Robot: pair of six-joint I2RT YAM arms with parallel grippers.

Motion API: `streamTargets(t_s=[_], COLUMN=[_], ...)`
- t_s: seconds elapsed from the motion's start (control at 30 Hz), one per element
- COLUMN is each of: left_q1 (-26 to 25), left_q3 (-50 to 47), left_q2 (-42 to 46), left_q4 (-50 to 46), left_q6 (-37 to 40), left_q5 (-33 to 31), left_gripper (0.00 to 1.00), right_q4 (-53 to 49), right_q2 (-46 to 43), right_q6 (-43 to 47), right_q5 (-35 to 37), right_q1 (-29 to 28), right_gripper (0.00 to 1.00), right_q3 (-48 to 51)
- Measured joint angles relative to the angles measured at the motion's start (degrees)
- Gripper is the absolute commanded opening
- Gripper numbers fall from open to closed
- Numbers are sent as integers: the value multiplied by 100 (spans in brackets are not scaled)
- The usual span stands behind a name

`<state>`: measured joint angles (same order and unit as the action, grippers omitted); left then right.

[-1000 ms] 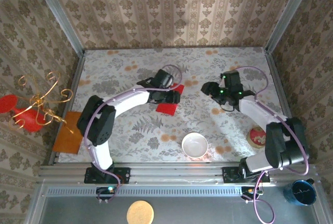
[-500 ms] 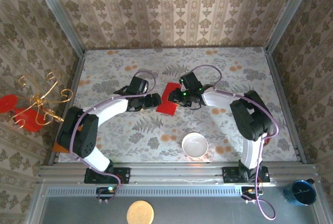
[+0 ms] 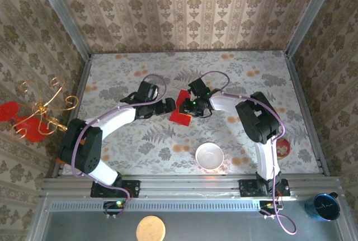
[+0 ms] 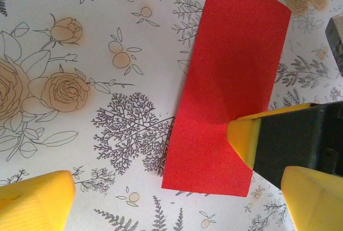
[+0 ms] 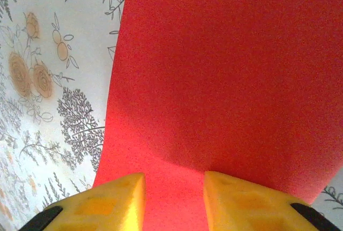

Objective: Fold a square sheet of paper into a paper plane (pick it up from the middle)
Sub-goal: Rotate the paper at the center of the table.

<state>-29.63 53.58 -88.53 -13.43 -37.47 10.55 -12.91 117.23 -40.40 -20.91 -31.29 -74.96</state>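
One square sheet of paper (image 3: 180, 117) folded oblong; long axis near-to-far.

Left arm (image 3: 109, 121): rises from the left base (image 3: 112, 188), elbow bent out to the left, white forearm sweeping forward and to the right
Left gripper (image 3: 169, 106): held low, pointing right toward the other gripper, jaws spread wide
Left fingers (image 4: 33, 203): yellow pads at the two bottom corners of the left wrist view, far apart
Right arm (image 3: 257, 123): climbs from the right base (image 3: 263, 187), folds at the elbow, forearm reaching left
Right gripper (image 3: 186, 105): held low, pointing left, just beside the left gripper, jaws drawn in to a narrow gap
Right fingers (image 5: 115, 201): two yellow pads side by side, not touching each other
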Motion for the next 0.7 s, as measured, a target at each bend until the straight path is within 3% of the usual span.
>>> streamTargets(t_s=[0.3,0.47,0.7], left_q1=[0,-76,-308], left_q3=[0,0,-74], left_q2=[-52,-153,-229], left_q4=[4,24,203], left_q6=[-72,-293,-828], left_q5=[332,603,883], left_gripper=[99,97,85], right_q4=[-614,-236,496], right_q2=[-76,-542,-1001], right_q6=[1545,1034,87], right_q5=[-481,-688,-647], right_q1=[157,275,435], right_gripper=[37,40,33], right_q3=[-4,426,796])
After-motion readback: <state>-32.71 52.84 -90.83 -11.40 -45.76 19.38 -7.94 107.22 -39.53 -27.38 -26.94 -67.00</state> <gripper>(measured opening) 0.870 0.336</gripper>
